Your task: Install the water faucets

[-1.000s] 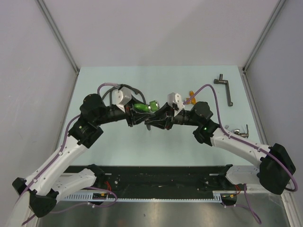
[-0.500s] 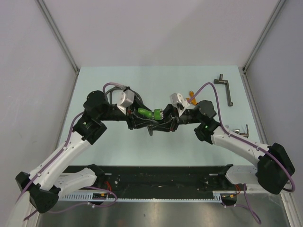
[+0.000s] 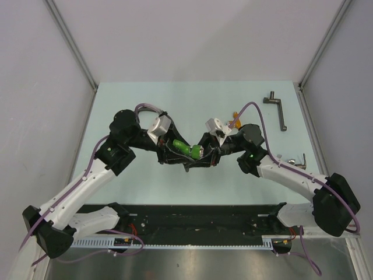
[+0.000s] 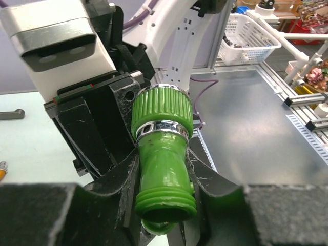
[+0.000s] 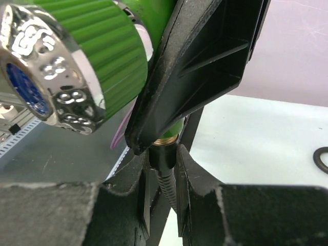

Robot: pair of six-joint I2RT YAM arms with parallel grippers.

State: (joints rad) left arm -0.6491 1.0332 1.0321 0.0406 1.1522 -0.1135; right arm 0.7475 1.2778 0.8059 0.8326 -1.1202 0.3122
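Note:
The green water faucet [image 3: 186, 149] hangs above the table's middle, its ribbed collar and silver end pointing right. My left gripper [image 4: 164, 171] is shut on its green body [image 4: 163, 154]. From the right, my right gripper [image 5: 165, 169] is shut on the black hose end [image 5: 166, 152], whose brass ring sits right under the green faucet [image 5: 87, 56]. Both grippers [image 3: 195, 154] meet tip to tip in the top view. The orange water faucet [image 3: 235, 118] lies on the table behind the right wrist, mostly hidden.
A grey metal crank-shaped part [image 3: 278, 109] lies at the back right. A small metallic fitting [image 3: 297, 161] rests near the right edge beside the right forearm. A loop of black hose [image 5: 322, 160] lies on the table. Beyond the table stands a white basket [image 4: 249, 37].
Both grippers moved slightly toward the near edge, and the left arm shifted right. The green faucet came down with them and now tilts, its silver end lower right.

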